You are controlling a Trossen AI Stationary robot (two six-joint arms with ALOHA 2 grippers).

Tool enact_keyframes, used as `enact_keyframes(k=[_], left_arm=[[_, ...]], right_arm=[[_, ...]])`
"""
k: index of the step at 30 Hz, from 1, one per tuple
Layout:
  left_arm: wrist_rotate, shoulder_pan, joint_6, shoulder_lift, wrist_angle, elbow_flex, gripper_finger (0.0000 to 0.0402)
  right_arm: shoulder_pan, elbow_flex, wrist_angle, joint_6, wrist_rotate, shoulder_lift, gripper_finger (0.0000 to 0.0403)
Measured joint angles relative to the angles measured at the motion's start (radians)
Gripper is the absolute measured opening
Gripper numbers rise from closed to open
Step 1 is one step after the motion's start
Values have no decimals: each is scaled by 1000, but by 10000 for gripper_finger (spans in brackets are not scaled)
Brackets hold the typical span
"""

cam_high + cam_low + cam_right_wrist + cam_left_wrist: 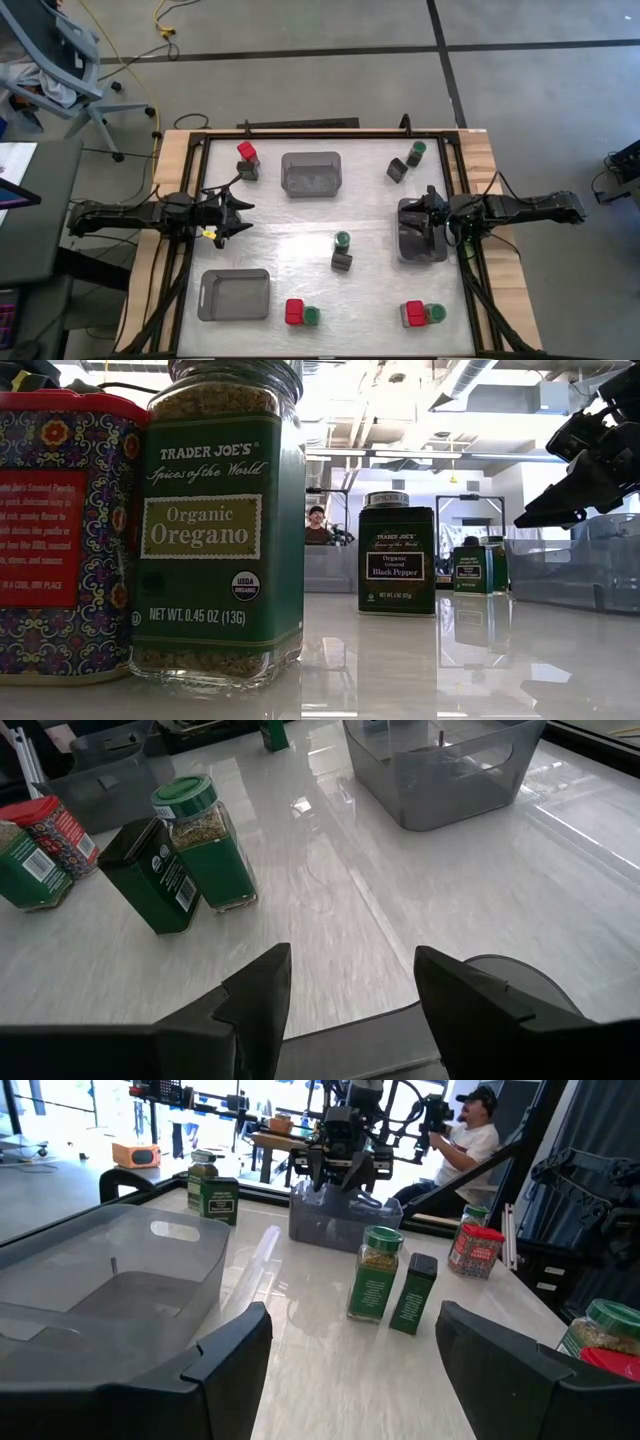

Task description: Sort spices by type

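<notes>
Spice pairs stand upright on the white table: a red tin with a black tin (247, 160) at the far left, a green-lidded jar with a black tin (405, 162) at the far right, another jar and black tin (342, 252) in the middle, and two red-tin-and-jar pairs (300, 313) (424, 313) at the near edge. My left gripper (235, 215) (350, 1370) is open at the table's left side and points toward the middle pair (390, 1280). My right gripper (425, 215) (350, 990) is open over the right grey tray (420, 250). It faces the middle jar (205, 840) and black tin (155, 875).
Two more grey trays sit on the table, one at far centre (311, 173) and one at near left (234, 294). Raised black rails (170, 160) frame the table. In the low view the oregano jar (220, 520) and a red tin (50, 530) stand close by. A person (470, 1130) sits beyond the table.
</notes>
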Motion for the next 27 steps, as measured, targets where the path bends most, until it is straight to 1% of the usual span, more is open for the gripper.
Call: enact_keyframes(k=[10,27], left_arm=[[0,0,0,0,0,0,270],[0,0,0,0,0,0,270]], right_arm=[[-2,0,3,0,0,0,242],[-7,-5,71,-8,8,0,242]])
